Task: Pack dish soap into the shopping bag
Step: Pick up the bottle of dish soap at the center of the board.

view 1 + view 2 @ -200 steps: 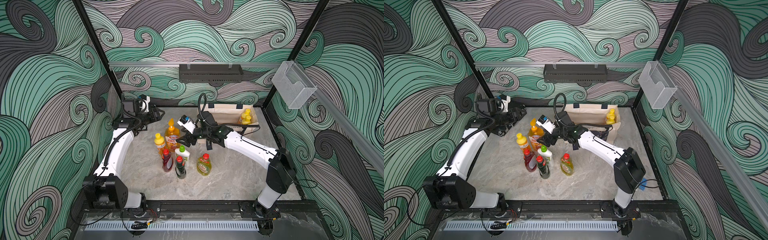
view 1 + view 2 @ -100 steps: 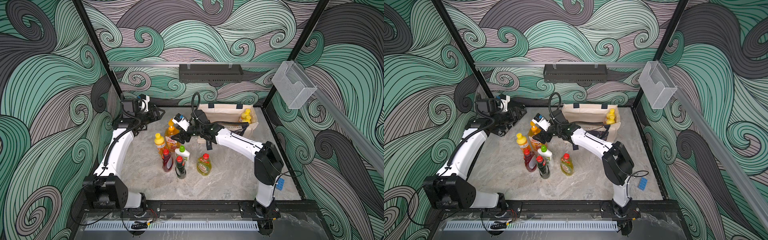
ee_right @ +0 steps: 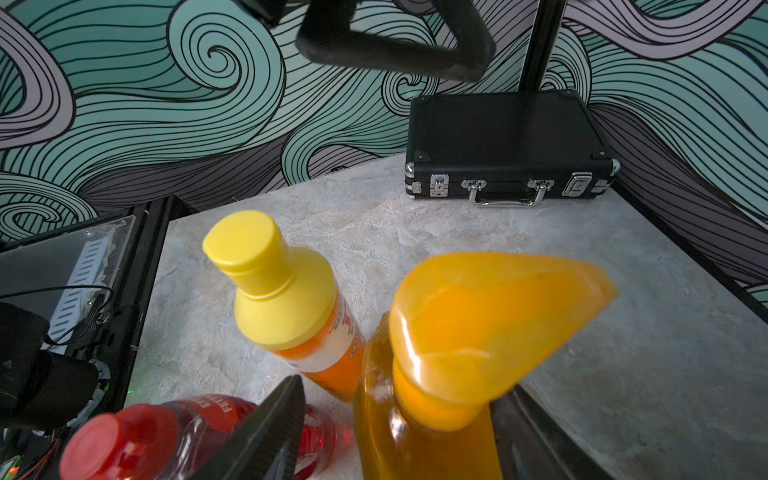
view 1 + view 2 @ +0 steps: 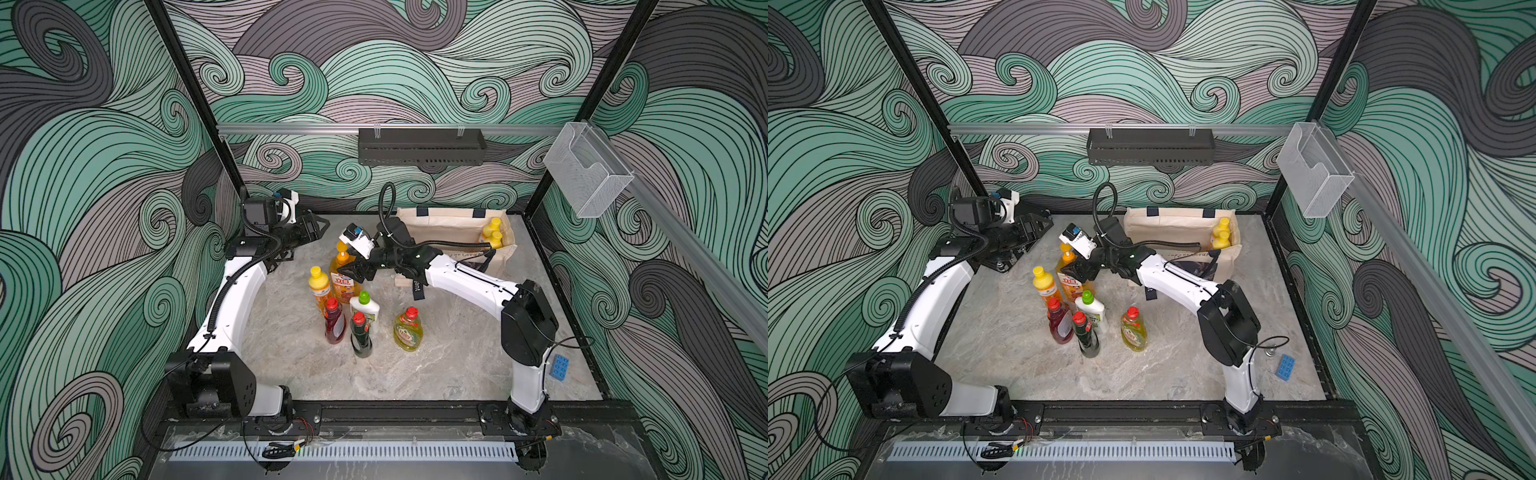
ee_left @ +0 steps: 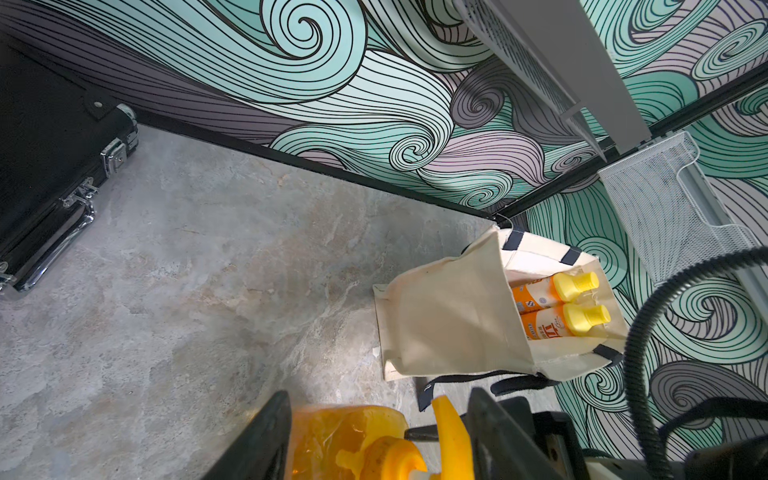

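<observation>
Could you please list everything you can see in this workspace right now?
Shopping bag: one, cream with navy handles, back right.
Bagged orange bottles: two, yellow caps, inside the shopping bag.
Loose orange bottle: one, yellow cap, cluster left.
Amber pump bottle: one, cluster back.
Red bottle: one, red cap, cluster front left.
White bottle: one, green cap, cluster middle.
Dark-green bottle: one, red cap, cluster front.
Yellow bottle: one, red cap, apart on the right.
Black hard case: one, back left corner.
Blue brick: one, by the right arm's base.
Black shelf: one, back wall.
Mesh holder: one, pale, right rail.
Left gripper: open, empty, near the case.
Right gripper: open, straddling the pump bottle.
</observation>
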{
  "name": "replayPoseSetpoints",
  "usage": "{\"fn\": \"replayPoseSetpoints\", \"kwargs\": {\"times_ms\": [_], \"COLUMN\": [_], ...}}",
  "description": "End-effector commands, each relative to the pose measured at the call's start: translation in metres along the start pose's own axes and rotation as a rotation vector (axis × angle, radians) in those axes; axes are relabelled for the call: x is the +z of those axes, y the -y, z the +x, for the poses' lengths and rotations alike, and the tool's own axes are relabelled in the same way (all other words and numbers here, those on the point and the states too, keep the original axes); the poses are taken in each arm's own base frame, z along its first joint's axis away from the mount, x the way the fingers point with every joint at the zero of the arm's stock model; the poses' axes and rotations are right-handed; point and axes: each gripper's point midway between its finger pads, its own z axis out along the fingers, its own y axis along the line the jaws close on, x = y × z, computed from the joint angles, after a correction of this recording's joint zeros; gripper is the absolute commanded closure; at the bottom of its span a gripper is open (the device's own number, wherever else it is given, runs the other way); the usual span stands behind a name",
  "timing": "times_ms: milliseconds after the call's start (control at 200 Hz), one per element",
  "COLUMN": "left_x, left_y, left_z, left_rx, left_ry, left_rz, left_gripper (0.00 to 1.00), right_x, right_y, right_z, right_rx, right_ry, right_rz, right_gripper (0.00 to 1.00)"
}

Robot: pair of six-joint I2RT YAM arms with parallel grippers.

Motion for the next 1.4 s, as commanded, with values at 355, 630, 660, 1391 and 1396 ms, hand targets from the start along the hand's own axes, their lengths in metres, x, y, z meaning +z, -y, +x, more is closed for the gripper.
{"fn": "replayPoseSetpoints", "kwargs": {"times_ms": [355,630,660,1391,1396], "left_x": [-0.009,-0.008,-0.008,-0.008,-0.008], "left_y": [0.009,0.009,0.009,0.009,0.009], "left_z": [-0.009,-0.008,-0.008,-0.008,-0.008], "left_rx": [0.008,0.006,0.008,0.011,0.009], "left_ry": [0.029,0.025,0.026,0.025,0.025], "left_rz": [0.037,0.039,0.039,0.039,0.039], "left_gripper": [0.34,0.33,0.33,0.33,0.33], "right_x": [0.019,0.022,0.022,0.022,0.022], "right_y": [0.005,0.008,0.008,0.014,0.014], "right_z": [-0.001,0.0,0.0,-0.001,-0.001], "right_rx": [-0.024,-0.025,-0.025,-0.058,-0.058], "right_ry": [-0.009,-0.002,0.0,-0.004,-0.004], "right_rz": [0.005,0.02,0.023,0.089,0.09], "right_gripper": [0.32,0.44,0.45,0.86,0.87]}}
